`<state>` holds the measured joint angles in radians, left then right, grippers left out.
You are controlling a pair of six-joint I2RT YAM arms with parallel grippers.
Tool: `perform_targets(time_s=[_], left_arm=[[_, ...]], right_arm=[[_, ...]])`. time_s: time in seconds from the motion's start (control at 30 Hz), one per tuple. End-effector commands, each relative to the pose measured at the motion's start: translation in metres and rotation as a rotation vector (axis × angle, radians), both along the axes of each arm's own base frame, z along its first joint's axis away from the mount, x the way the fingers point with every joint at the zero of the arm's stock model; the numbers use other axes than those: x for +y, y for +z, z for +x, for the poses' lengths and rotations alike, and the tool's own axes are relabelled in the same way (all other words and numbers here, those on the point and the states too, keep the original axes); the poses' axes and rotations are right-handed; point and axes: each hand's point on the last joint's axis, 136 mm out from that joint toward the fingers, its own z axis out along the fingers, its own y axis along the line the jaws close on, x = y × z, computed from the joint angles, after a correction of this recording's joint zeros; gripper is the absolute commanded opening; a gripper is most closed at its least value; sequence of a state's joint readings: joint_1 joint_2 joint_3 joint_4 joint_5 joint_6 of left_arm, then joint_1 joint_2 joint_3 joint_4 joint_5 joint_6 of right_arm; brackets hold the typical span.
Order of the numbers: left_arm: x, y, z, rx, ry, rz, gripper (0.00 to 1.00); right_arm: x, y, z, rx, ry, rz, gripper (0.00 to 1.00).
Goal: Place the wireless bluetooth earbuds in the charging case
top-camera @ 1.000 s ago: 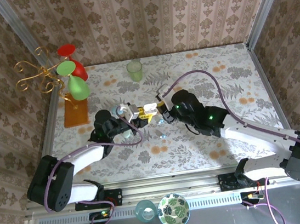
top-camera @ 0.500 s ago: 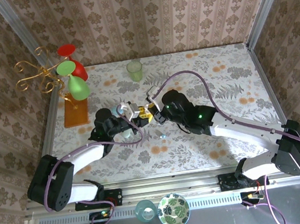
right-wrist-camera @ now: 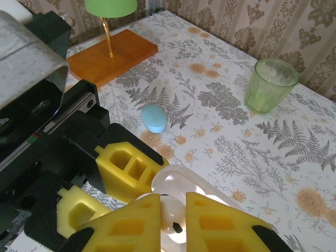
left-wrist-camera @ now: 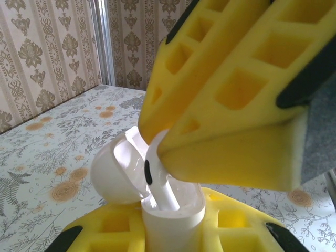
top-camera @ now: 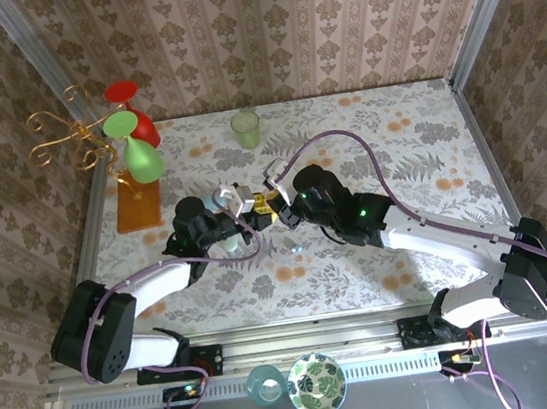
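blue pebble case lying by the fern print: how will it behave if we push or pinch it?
The blue case looks small beside the cup, so it is probably light. Its smooth, rounded shell would likely slide or spin rather than tip, and might squirt out of a pinch.

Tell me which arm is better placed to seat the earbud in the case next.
Right. The right jaws are shut on the white earbud, its stem at the mouth of the open charging case; the left jaws are occupied clamping that case.
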<state>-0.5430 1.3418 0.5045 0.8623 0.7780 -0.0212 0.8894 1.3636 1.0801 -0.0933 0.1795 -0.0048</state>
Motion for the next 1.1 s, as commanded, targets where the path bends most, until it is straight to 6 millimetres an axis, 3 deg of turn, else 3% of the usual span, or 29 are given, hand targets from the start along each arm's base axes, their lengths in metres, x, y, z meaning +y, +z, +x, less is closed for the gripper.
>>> perform_targets(time_s=[0.0,0.13,0.33,0.43,0.53,0.67,0.83,0.93,1.07], left_arm=[[-0.004,0.023,0.007,-0.014,0.013,-0.055,0.00],[-0.005,0.026,0.007,-0.017,0.006,-0.069,0.00],[-0.005,0.024,0.005,-0.025,0.002,-0.068,0.00],[-0.004,0.020,0.007,-0.029,0.011,-0.065,0.00],[-0.001,0.020,0.013,-0.048,0.042,-0.081,0.00],[0.000,0.024,0.011,-0.085,0.026,-0.112,0.00],[-0.001,0.024,0.008,-0.114,0.001,-0.114,0.00],[0.000,0.025,0.006,-0.145,0.000,-0.108,0.00],[0.000,0.025,0.003,-0.178,-0.012,-0.101,0.00]], right_arm=[[0.012,0.006,-0.006,-0.017,0.053,0.035,0.14],[0.013,0.006,-0.008,-0.020,0.061,0.039,0.19],[0.004,0.023,-0.008,-0.050,0.027,0.090,0.45],[-0.004,0.038,-0.013,-0.053,0.044,0.194,0.54],[-0.020,0.047,-0.015,-0.023,0.045,0.332,0.59],[-0.057,0.048,-0.011,0.032,-0.034,0.477,0.60],[-0.112,0.022,-0.002,0.143,-0.223,0.616,0.59],[-0.154,-0.013,0.002,0.260,-0.427,0.630,0.59],[-0.196,-0.066,-0.009,0.406,-0.639,0.492,0.59]])
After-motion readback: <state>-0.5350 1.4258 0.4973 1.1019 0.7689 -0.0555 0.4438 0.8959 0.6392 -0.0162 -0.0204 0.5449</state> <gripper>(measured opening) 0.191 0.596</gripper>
